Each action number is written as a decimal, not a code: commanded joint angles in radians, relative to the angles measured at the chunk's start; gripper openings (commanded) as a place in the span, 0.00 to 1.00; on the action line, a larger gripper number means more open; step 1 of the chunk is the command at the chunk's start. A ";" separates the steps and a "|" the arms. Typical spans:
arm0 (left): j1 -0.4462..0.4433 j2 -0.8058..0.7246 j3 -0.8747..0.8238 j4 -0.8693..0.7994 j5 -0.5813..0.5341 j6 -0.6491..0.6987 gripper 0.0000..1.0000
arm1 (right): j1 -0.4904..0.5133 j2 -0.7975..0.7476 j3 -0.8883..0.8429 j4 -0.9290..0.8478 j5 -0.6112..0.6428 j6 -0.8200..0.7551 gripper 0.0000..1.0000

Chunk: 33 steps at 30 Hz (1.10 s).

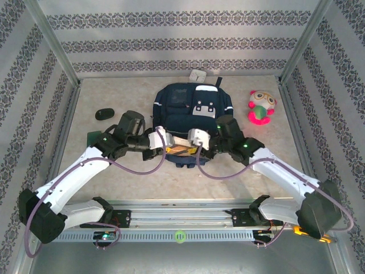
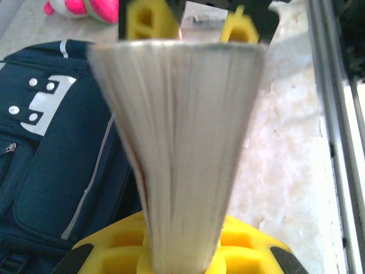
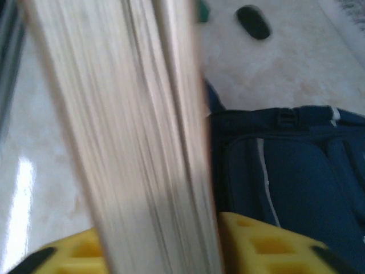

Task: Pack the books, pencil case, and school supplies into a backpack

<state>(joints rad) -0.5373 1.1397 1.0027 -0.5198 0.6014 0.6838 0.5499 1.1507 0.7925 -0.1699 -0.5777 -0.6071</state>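
Observation:
The navy backpack lies flat in the middle of the table. At its near end the brown book is held between both grippers, one at each end. My left gripper is shut on it; in the left wrist view the pale page edges run between my yellow fingers. The right gripper is shut on the other end, with the pages beside its yellow finger. A corner of the dark green book shows under the left arm. A small white square object lies beyond the backpack.
A black oval object lies left of the backpack, and also appears in the right wrist view. A pink-and-green plush toy sits at the right. Patterned walls close in three sides; a rail runs along the near edge.

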 commanded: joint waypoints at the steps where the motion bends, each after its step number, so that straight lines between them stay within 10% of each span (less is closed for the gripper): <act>1: 0.067 -0.071 -0.041 0.169 0.201 -0.116 0.00 | -0.138 -0.113 -0.135 0.322 -0.234 0.265 0.54; 7: 0.141 -0.151 -0.155 0.494 0.351 -0.336 0.00 | -0.331 -0.175 -0.330 0.758 -0.495 0.613 0.62; 16: 0.161 -0.131 -0.167 0.707 0.453 -0.474 0.00 | -0.382 -0.057 -0.408 1.289 -0.546 0.984 0.64; 22: 0.165 -0.062 -0.189 0.872 0.486 -0.577 0.00 | -0.323 -0.001 -0.365 1.342 -0.643 1.007 0.55; 25: 0.165 -0.034 -0.193 0.915 0.479 -0.595 0.00 | -0.302 0.003 -0.345 1.373 -0.648 1.025 0.36; 27: 0.166 -0.024 -0.192 0.883 0.443 -0.565 0.09 | -0.308 -0.002 -0.337 1.379 -0.628 1.038 0.03; 33: 0.166 -0.040 -0.143 0.555 0.113 -0.274 0.71 | -0.472 -0.044 -0.376 1.328 -0.429 1.213 0.00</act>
<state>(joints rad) -0.3775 1.1152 0.8154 0.1772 0.8909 0.2359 0.1528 1.1458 0.4133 1.1065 -1.1385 0.4854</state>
